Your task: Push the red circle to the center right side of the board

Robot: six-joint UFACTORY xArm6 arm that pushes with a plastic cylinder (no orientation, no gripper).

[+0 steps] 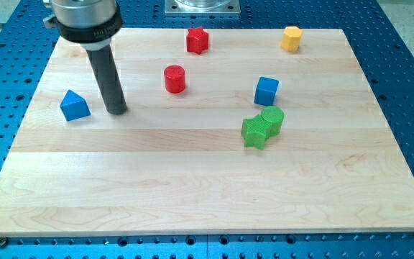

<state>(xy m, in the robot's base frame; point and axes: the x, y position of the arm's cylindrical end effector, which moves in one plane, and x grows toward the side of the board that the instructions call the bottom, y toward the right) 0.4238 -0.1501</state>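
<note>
The red circle (175, 78) is a short red cylinder standing on the wooden board (207, 187), in the upper middle part. My tip (117, 111) rests on the board to the circle's left and slightly below it, well apart from it. A blue triangular block (74, 106) lies just to the left of my tip.
A red star-shaped block (198, 40) sits near the top edge. A yellow hexagonal block (291, 37) is at the top right. A blue cube (266, 91) lies right of centre. A green star-shaped block (254, 132) and a green cylinder (272, 119) touch below it.
</note>
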